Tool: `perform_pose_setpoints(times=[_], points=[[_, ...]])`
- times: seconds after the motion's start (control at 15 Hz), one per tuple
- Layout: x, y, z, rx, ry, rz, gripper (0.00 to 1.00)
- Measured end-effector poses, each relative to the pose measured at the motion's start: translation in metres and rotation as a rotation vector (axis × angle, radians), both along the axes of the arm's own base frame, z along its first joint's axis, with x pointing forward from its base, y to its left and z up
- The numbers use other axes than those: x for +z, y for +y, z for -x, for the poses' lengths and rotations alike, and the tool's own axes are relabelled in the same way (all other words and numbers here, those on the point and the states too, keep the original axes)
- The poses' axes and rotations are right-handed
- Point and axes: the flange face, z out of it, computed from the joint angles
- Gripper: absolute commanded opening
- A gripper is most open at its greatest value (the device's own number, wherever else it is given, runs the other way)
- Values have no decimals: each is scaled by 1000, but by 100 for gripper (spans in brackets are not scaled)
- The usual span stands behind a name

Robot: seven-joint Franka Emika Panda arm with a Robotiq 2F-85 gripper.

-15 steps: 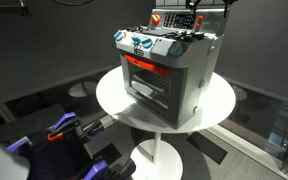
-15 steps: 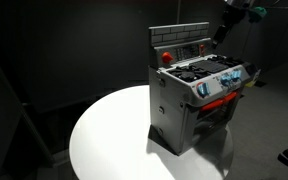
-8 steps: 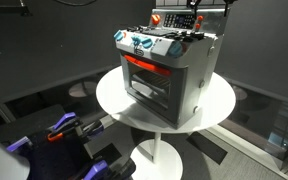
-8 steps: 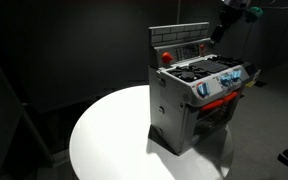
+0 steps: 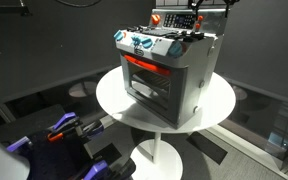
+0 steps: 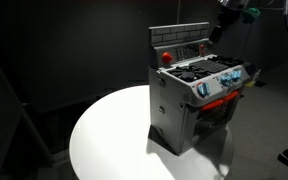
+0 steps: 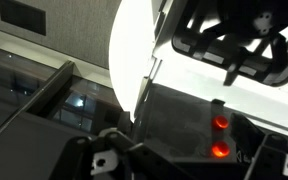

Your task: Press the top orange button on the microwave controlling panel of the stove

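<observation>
The grey toy stove (image 5: 169, 75) (image 6: 194, 100) stands on a round white table (image 5: 219, 100) (image 6: 114, 130). Its upright back panel rises behind the burners (image 6: 179, 38). My gripper (image 5: 198, 20) (image 6: 218, 28) hovers at the top far end of that back panel. In the wrist view the dark microwave controlling panel (image 7: 179, 115) fills the lower middle. It has two glowing orange buttons, one (image 7: 220, 122) above the other (image 7: 220, 151). My gripper (image 7: 189, 162) is close in front of it, with fingers apart on both sides and nothing held.
White-and-blue knobs (image 5: 142, 45) (image 6: 224, 80) line the stove's front above the orange-trimmed oven window (image 5: 144, 70). A red round knob (image 6: 165, 57) sits at the back panel's near end. A blue and black device (image 5: 64, 130) lies below the table.
The gripper has shifted slightly toward the stove's back panel. The stove has not moved.
</observation>
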Motion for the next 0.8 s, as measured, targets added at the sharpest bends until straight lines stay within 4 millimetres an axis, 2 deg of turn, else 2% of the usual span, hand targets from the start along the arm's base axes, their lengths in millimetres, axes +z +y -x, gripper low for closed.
perform_pose_setpoints(times=[0.8], points=[[0,2,-13,6,-12,1,100]])
